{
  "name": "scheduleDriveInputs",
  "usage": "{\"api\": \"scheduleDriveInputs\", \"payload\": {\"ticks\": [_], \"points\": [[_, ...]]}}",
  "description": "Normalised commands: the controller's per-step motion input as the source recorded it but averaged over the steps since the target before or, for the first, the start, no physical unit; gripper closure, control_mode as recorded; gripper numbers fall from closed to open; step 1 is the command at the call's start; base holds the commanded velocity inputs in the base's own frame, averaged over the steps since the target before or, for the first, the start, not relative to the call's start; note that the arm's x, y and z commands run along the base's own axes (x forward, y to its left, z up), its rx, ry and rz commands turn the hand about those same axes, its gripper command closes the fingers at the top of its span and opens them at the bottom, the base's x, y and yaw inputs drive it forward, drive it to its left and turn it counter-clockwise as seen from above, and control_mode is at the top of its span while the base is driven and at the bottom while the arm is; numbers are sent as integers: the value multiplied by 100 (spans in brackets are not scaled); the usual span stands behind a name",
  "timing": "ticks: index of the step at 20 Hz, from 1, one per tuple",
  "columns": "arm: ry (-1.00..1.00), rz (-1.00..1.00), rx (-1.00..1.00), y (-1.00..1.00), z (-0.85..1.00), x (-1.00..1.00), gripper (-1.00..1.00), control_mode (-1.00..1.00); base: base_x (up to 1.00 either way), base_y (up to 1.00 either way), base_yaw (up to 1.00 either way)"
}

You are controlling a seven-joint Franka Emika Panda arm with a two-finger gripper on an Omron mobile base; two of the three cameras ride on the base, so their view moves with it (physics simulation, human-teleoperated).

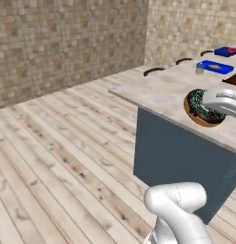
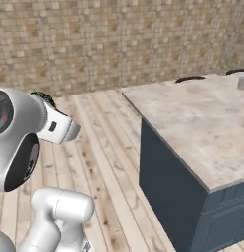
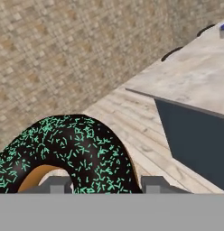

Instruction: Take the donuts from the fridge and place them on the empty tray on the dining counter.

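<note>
My gripper (image 3: pixel 106 184) is shut on the chocolate donut (image 3: pixel 73 151), a tan ring with dark icing and green sprinkles, held up in the air. In the left base view the gripper (image 1: pixel 209 101) holds this donut (image 1: pixel 201 109) in front of the near end of the dining counter (image 1: pixel 158 90). Behind the arm, an edge of the donut (image 2: pixel 43 97) peeks out. At the counter's far end, a blue tray (image 1: pixel 226 51) carries a small pink-red ring that looks like the other donut. The fridge is out of view.
A bright-blue tray with tan food (image 1: pixel 215 66), a small grey cup (image 1: pixel 199 69) and a dark brown tray (image 1: pixel 234 78) stand further along the counter. Black stools (image 1: pixel 154 71) line its far side. Wooden floor and brick walls lie to the left.
</note>
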Motion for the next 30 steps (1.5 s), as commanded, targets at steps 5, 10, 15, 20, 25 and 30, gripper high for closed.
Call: {"api": "scheduleDriveInputs", "payload": {"ticks": [5, 10, 15, 20, 25, 30], "points": [[0, 0, 0, 0, 0, 0, 100, 100, 100, 100, -16], [0, 0, 0, 0, 0, 0, 100, 100, 99, 52, 26], [0, 0, 0, 0, 0, 0, 100, 100, 92, 8, 43], [0, 0, 0, 0, 0, 0, 100, 100, 100, 69, -4], [0, 0, 0, 0, 0, 0, 100, 100, 100, 27, -1], [0, 0, 0, 0, 0, 0, 100, 100, 68, 3, -51]]}}
